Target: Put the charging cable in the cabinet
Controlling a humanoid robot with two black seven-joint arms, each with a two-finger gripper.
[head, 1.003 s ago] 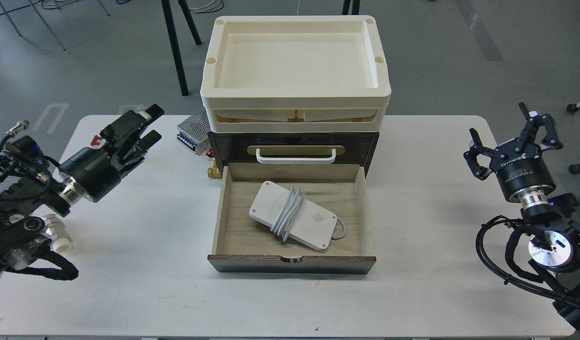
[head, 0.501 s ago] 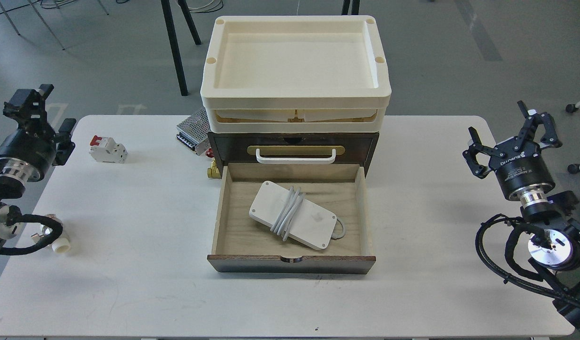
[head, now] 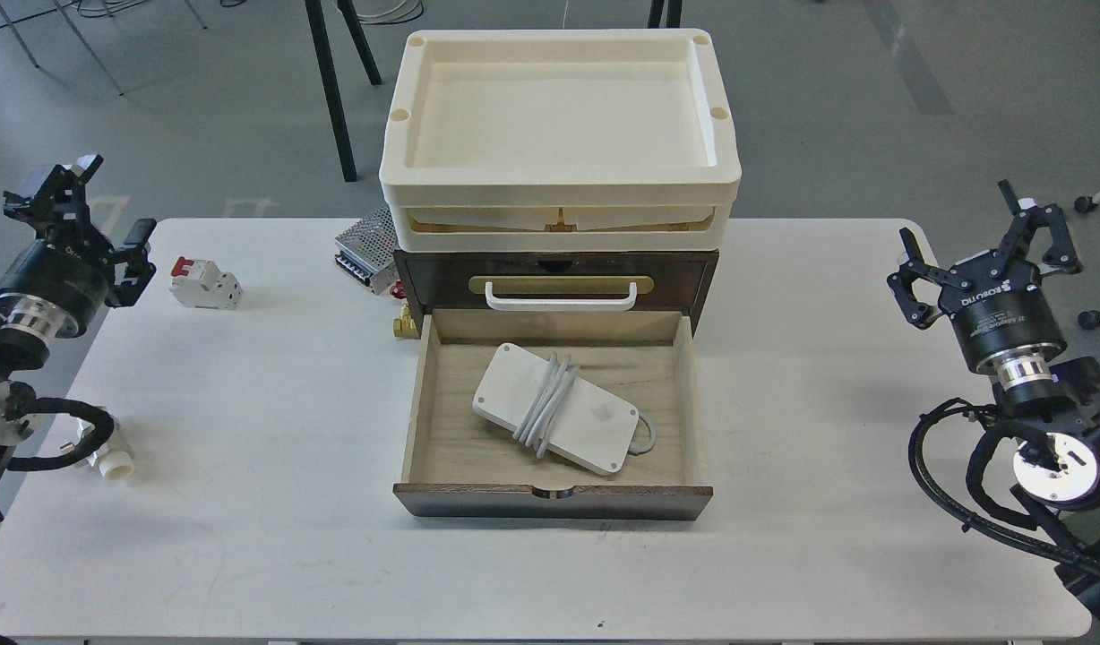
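The charging cable, a flat white block with a white cord wound round its middle, lies inside the pulled-out light wood drawer of the dark brown cabinet. The cabinet's upper drawer has a white handle on a brass plate, and a cream tray sits on top. My left gripper is open and empty at the table's far left edge. My right gripper is open and empty at the table's right edge. Both are far from the drawer.
A small white breaker with a red switch lies at the left. A perforated metal box and a brass fitting sit by the cabinet's left side. A white plastic fitting lies at the left edge.
My left arm has pulled back from near the cabinet to the table's far left edge, uncovering the breaker. My right gripper has risen slightly. The cable and drawer have not moved.
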